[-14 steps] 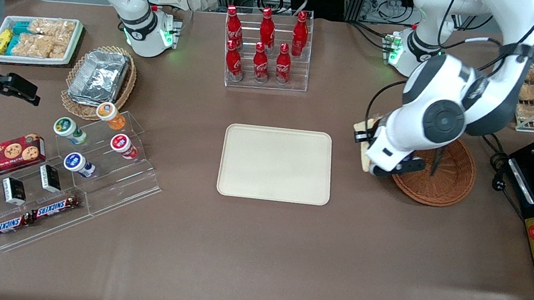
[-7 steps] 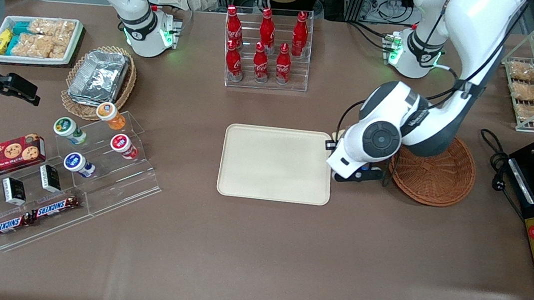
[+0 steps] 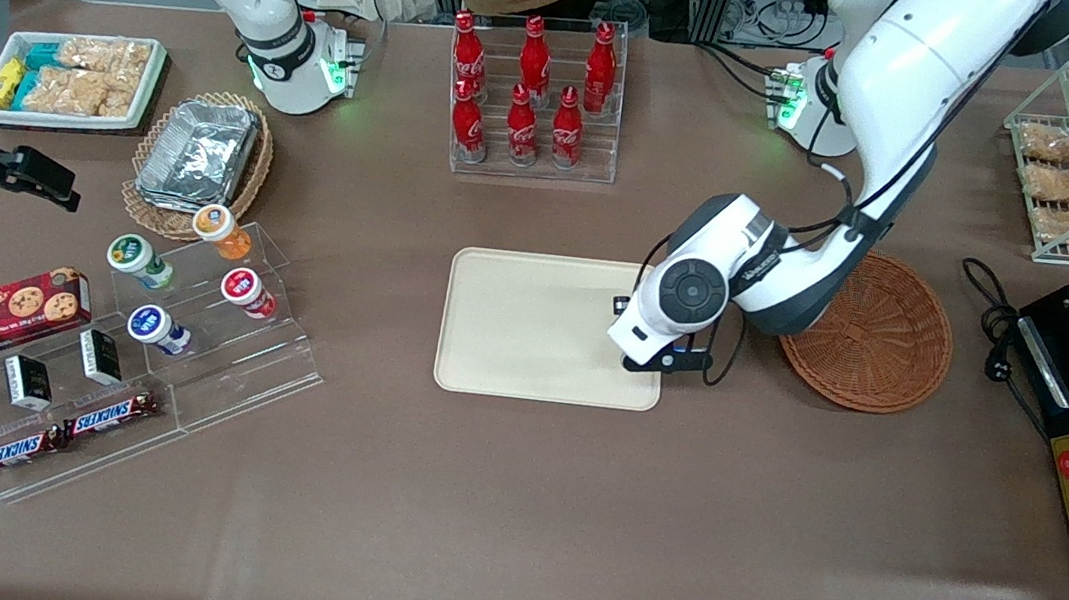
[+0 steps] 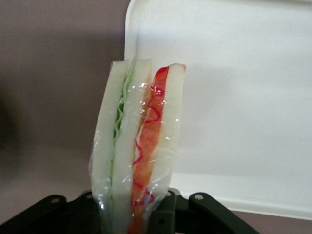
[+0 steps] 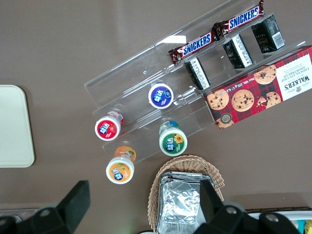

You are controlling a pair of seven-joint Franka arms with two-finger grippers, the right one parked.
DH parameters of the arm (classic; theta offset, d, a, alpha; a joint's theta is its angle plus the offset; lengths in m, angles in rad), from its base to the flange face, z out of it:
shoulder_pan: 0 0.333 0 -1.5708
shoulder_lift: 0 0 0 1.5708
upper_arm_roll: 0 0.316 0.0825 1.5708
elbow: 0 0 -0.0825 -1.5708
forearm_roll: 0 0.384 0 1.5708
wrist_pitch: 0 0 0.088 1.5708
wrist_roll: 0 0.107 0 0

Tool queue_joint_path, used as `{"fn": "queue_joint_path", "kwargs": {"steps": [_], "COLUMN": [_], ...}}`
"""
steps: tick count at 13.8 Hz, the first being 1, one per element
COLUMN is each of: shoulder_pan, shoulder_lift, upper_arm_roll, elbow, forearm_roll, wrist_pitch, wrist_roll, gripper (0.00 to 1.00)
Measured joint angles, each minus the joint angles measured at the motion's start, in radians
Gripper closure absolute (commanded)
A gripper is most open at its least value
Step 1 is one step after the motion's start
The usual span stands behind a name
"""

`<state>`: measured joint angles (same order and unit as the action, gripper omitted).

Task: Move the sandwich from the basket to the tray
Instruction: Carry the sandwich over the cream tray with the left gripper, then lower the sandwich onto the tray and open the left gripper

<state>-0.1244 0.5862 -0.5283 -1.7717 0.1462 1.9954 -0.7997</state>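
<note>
1. Since a second ago the left arm has swung away from the reddish-brown wicker basket [image 3: 868,331] toward the middle of the worktop [image 3: 512,499]; half a second ago its wrist sat just off the tray's edge, and now it hangs over the end of the cream tray [image 3: 531,330] nearest the basket.
2. The gripper [image 4: 134,214] is clamped on the plastic-wrapped sandwich [image 4: 136,146]. The wrist view shows the wedge standing up between the fingers, with green filling in one layer and red-orange in the other.
3. In that view the sandwich sits over the tray's rounded corner, part of it against bare worktop and part against the tray's surface. In the front view the wrist hides the sandwich altogether.
4. The basket now lies empty, its woven base showing.
5. The step in hand looks like the carry, close to its end: the lift-out is done and the set-down is not.
6. The next move probably calls for a little more travel inward, so the whole wedge clears the rim, then a descent until the sandwich meets the tray, and only then a release.
7. Held on edge as it is, the wedge may tip over when let go.
</note>
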Motion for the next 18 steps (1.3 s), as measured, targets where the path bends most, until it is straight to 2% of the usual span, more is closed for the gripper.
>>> {"fn": "queue_joint_path", "kwargs": {"steps": [2, 8, 11, 12, 13, 14, 18], "shoulder_pan": [0.0, -0.001, -0.001, -0.001, -0.002, -0.007, -0.035], "shoulder_lift": [0.043, 0.092, 0.111, 0.116, 0.119, 0.121, 0.126], "upper_arm_roll": [0.001, 0.0, -0.002, -0.002, -0.003, -0.004, -0.004], "elbow": [0.003, 0.028, 0.034, 0.038, 0.041, 0.044, 0.061], "forearm_roll": [0.033, 0.056, 0.074, 0.075, 0.075, 0.077, 0.08], "wrist_pitch": [0.012, 0.033, 0.036, 0.04, 0.042, 0.045, 0.047], "wrist_roll": [-0.001, 0.0, 0.0, 0.0, 0.0, 0.001, -0.001], "gripper": [0.7, 0.7, 0.66, 0.56, 0.15, 0.0, 0.0]}}
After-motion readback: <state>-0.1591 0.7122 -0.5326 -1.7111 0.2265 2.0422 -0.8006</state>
